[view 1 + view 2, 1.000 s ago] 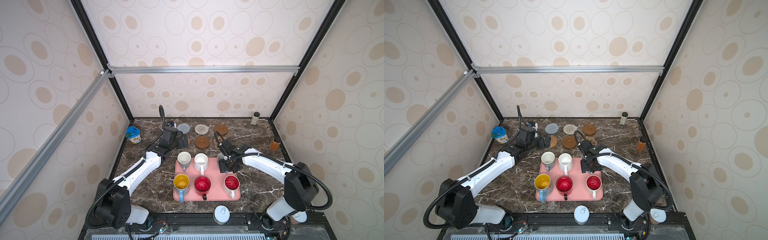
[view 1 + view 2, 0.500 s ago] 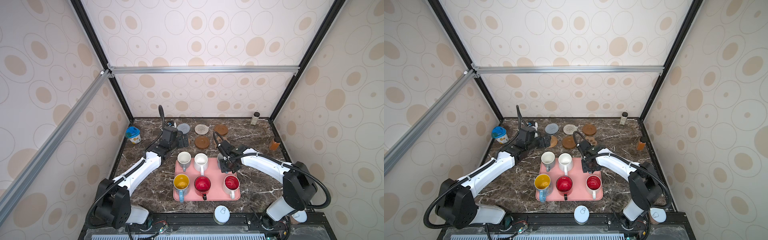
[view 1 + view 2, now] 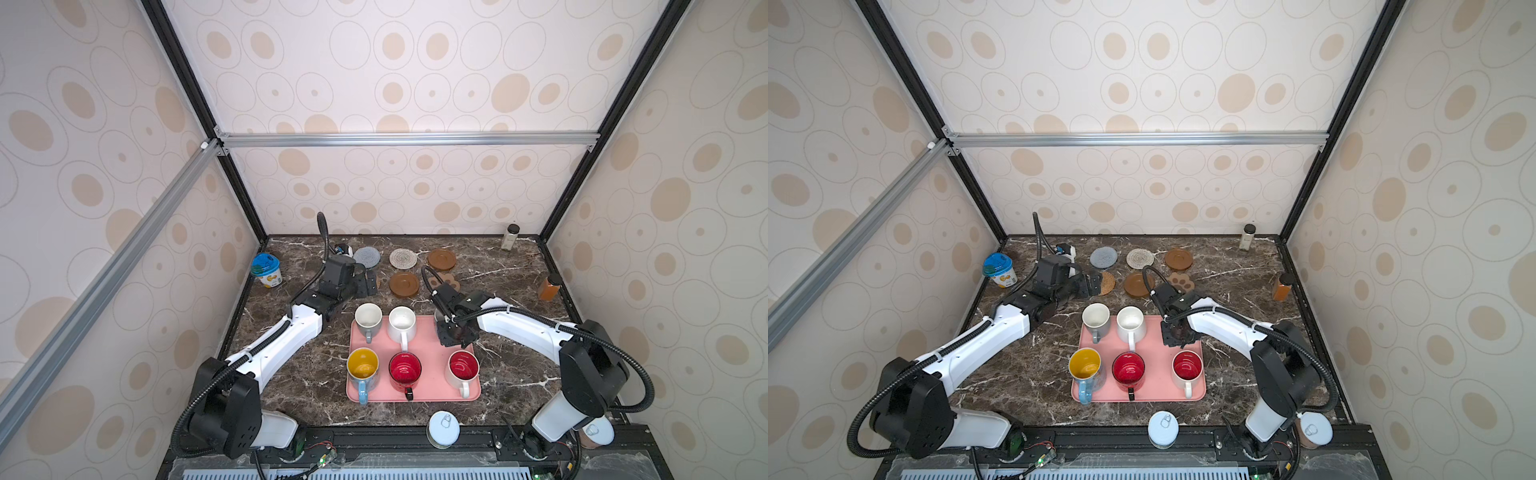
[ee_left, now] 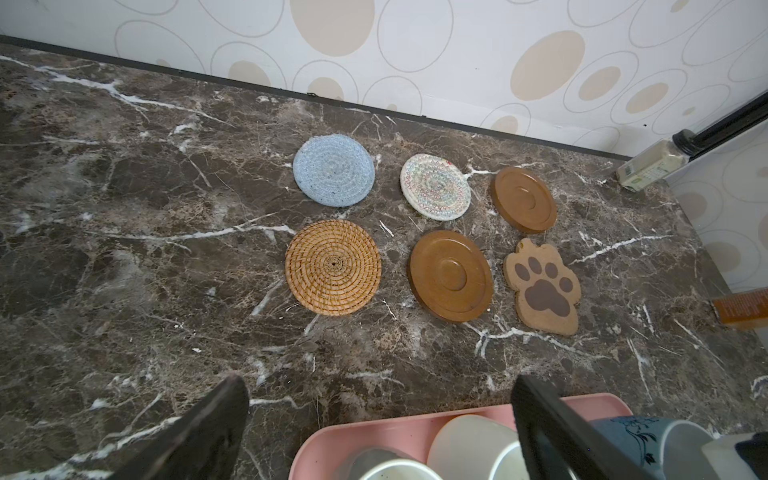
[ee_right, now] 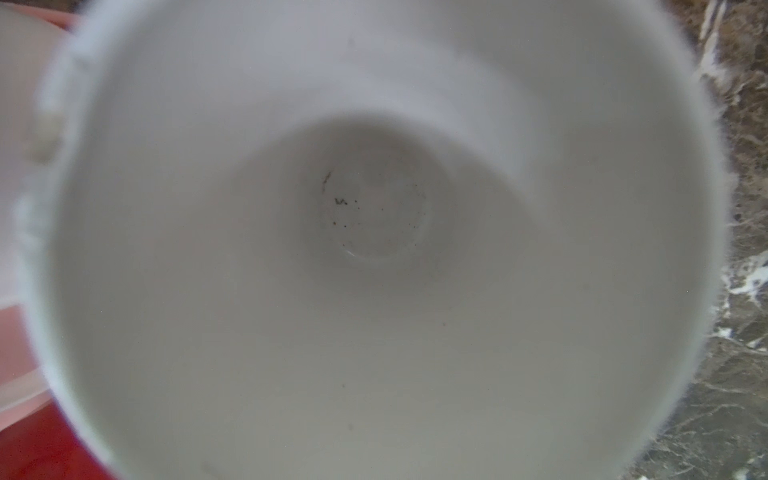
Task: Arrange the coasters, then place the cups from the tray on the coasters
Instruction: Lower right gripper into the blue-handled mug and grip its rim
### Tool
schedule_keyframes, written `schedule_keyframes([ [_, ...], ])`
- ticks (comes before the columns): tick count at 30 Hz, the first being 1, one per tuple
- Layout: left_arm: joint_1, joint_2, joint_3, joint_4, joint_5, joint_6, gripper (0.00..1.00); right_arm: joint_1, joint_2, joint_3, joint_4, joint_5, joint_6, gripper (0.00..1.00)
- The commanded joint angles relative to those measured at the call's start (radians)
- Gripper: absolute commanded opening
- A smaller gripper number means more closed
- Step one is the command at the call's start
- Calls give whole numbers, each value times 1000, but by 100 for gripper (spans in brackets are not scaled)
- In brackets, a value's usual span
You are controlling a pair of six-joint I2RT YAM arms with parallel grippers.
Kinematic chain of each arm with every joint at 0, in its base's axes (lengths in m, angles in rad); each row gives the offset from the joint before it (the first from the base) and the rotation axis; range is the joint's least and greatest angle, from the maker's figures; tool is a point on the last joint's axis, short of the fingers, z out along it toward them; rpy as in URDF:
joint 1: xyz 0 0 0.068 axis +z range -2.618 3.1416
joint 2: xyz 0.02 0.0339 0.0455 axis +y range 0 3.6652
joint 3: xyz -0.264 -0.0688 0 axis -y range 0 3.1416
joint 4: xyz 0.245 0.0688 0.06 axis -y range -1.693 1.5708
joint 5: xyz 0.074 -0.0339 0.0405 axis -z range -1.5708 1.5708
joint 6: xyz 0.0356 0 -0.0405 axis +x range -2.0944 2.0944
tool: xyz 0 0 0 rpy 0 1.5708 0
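Observation:
Six coasters lie in two rows at the back: grey-blue (image 4: 333, 170), cream (image 4: 435, 185), a wooden disc (image 4: 524, 199), rattan (image 4: 333, 266), a second wooden disc (image 4: 451, 275) and the paw (image 4: 542, 285). The pink tray (image 3: 434, 374) holds the grey cup (image 3: 368, 318), white cup (image 3: 402, 322), yellow-inside cup (image 3: 363, 368), red cup (image 3: 404, 370) and red-inside cup (image 3: 463, 368). My right gripper (image 3: 455, 334) sits down over the light blue cup (image 5: 374, 249) at the tray's back right corner, and its fingers are hidden. My left gripper (image 4: 378, 399) hangs open and empty between tray and coasters.
A blue-lidded tub (image 3: 266, 269) stands at the back left. A spice bottle (image 3: 510, 236) is in the back right corner and an amber bottle (image 3: 549, 286) by the right wall. Two white-lidded cans (image 3: 444, 428) (image 3: 596, 432) sit at the front edge.
My right gripper has settled slightly lower over the light blue cup. The left arm has not moved.

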Motion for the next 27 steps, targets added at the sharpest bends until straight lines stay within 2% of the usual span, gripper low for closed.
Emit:
schedule_keyframes([
  [1,-8,-24,-5,20,3,-20,100,6,16,-5,7,5,-3,29],
  [11,-8,-33,-19,22,6,-25,100,9,24,-1,19,9,-12,23],
  [19,-8,-35,-22,16,3,-25,100,10,39,-4,25,-5,-20,13],
  [27,-7,-26,-2,8,3,-17,100,9,46,8,20,-1,-37,10],
])
